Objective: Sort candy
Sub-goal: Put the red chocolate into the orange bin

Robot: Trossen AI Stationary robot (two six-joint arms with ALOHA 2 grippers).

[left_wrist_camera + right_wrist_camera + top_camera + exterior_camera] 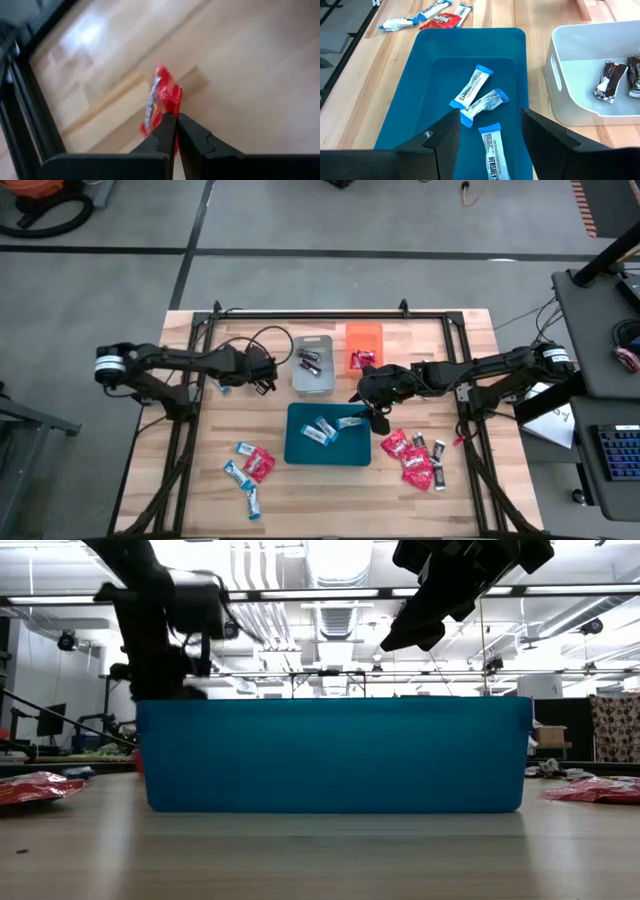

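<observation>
The left gripper (172, 131) is up off the table on the left side, just left of the grey tray (313, 365), and its fingers are pinched tight on a red packet (161, 102) that dangles from the tips over the bare wood. The right gripper (490, 132) hovers with its fingers partly open and nothing between them, above the right end of the blue tray (415, 95) that sits in the middle of the table. Three blue-and-white bars (471, 93) lie loose in that blue tray. The grey tray, just beyond it, holds a few dark mini bars (608, 81), and the orange tray (364, 340) to its right has a red packet in it. Near the front left corner of the table, a small scatter of red packets and blue-and-white bars (250, 469) is left on the wood. To the right of the blue tray lies another heap (415, 455), mostly red packets with some dark bars mixed in.
</observation>
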